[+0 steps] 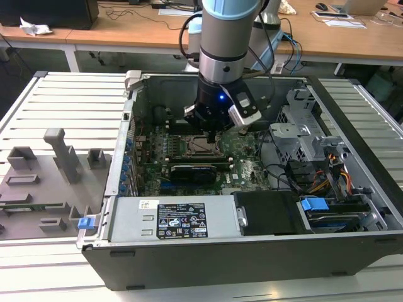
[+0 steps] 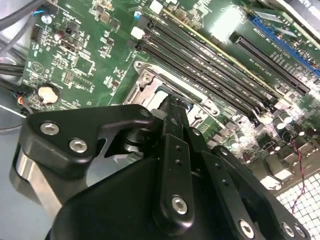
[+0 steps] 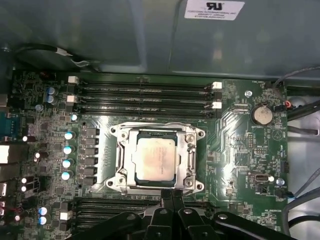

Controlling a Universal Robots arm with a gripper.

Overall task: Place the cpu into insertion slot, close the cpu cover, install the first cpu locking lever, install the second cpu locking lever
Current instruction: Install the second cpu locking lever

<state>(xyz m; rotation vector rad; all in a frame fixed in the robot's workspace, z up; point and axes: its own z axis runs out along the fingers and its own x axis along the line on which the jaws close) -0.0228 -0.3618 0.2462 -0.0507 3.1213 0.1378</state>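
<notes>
The cpu [image 3: 156,157] lies silver face up inside the insertion slot [image 3: 120,136] on the green motherboard. The cpu cover [image 3: 186,161], a silver frame, lies flat around the chip, which shows through its window. My gripper [image 3: 173,196] is shut, its two black fingers pressed together with nothing seen between them. Their tips sit at the edge of the socket's metal rim. In the exterior view the gripper [image 1: 210,131] hangs inside the open computer case, just above the insertion slot [image 1: 203,146]. In the second wrist view the gripper [image 2: 172,102] ends beside the socket's corner [image 2: 149,86].
Long black memory slots [image 3: 142,95] run beside the socket, and a black expansion card [image 1: 192,171] lies nearer the power supply [image 1: 170,217]. A metal drive cage [image 1: 302,135] and cables [image 1: 318,179] fill the exterior view's right. A grey fixture tray [image 1: 44,182] lies outside the case.
</notes>
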